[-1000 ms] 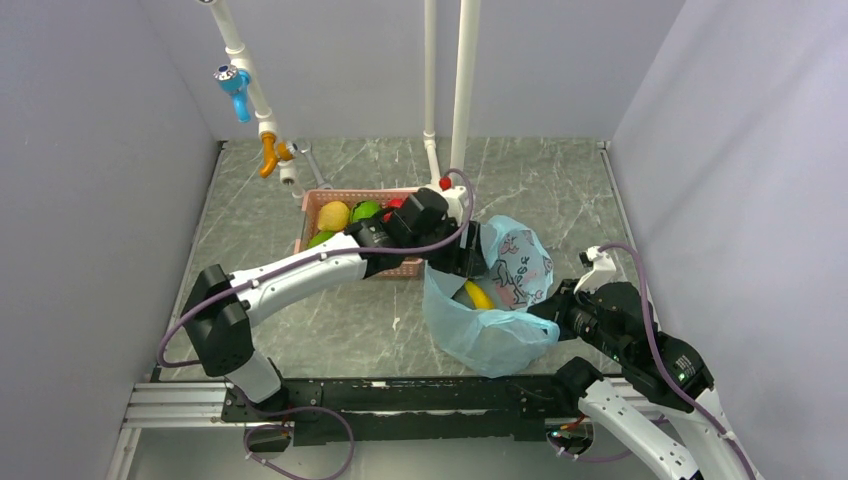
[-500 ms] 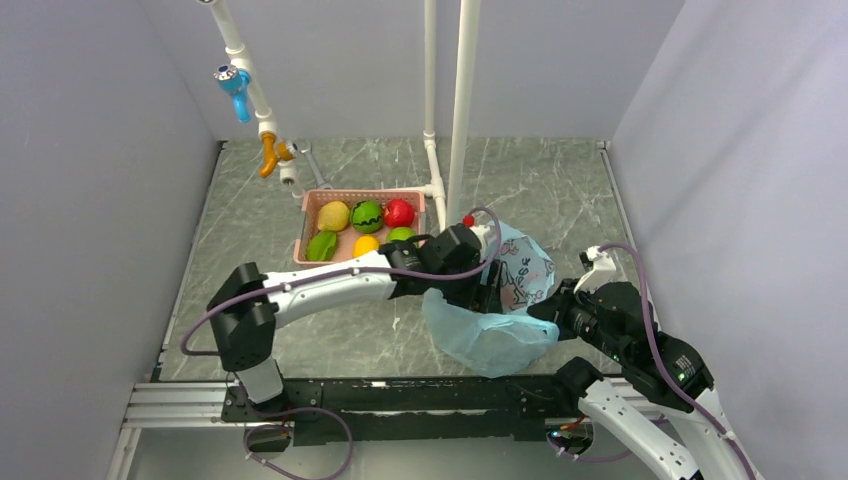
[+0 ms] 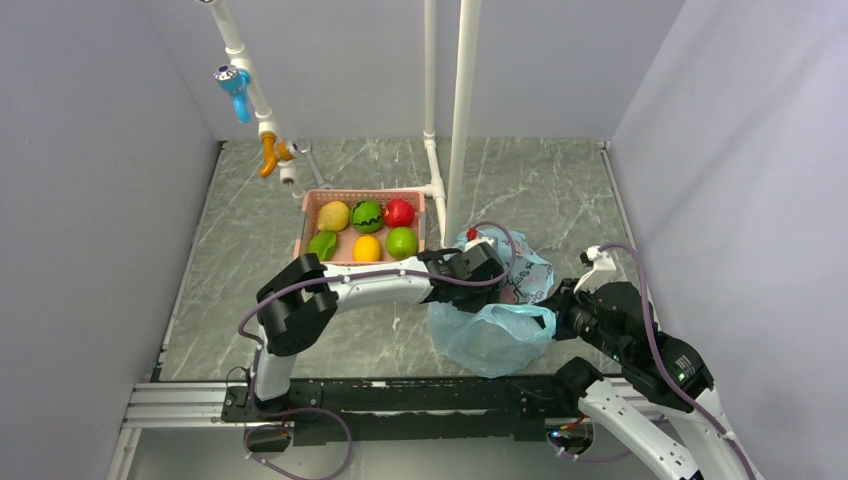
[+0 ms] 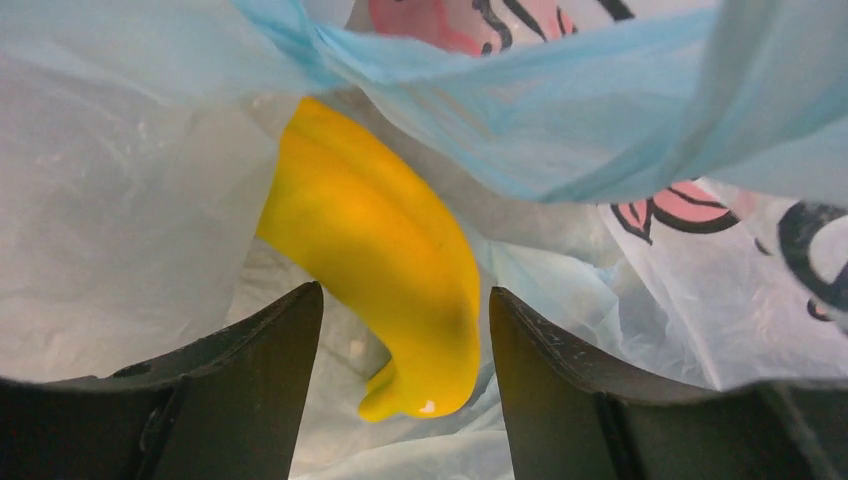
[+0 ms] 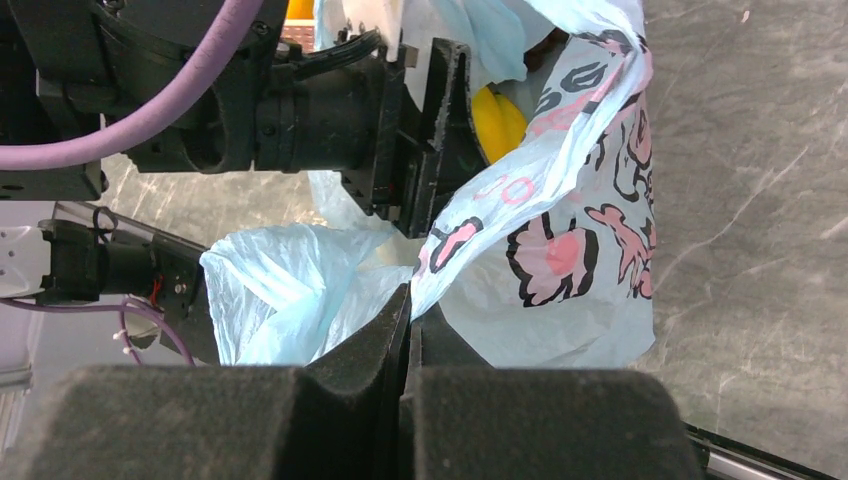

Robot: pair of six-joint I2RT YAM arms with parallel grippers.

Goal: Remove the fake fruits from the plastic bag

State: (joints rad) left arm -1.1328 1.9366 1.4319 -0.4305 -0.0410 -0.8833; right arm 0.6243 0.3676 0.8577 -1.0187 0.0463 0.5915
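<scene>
The light-blue plastic bag (image 3: pixel 490 337) lies at the front right, its printed side (image 5: pixel 575 250) up. My right gripper (image 5: pixel 410 297) is shut on the bag's rim and holds the mouth up; it shows in the top view (image 3: pixel 556 305). My left gripper (image 4: pixel 405 300) is open inside the bag mouth (image 3: pixel 492 272), its jaws on either side of the yellow bananas (image 4: pixel 385 260) with a gap on the left. The bananas also show in the right wrist view (image 5: pixel 497 120). The grapes are hidden.
The pink basket (image 3: pixel 312 199) behind the bag holds the yellow pear (image 3: pixel 334 215), watermelon (image 3: pixel 367 215), red apple (image 3: pixel 399 212), green apple (image 3: pixel 402 242), orange (image 3: pixel 367 248) and another green fruit (image 3: pixel 322 245). White pipes (image 3: pixel 462 100) stand behind it.
My left arm reached further down into the bag mouth, uncovering more of the basket's fruits. The bag has sagged flatter. My right gripper has not moved.
</scene>
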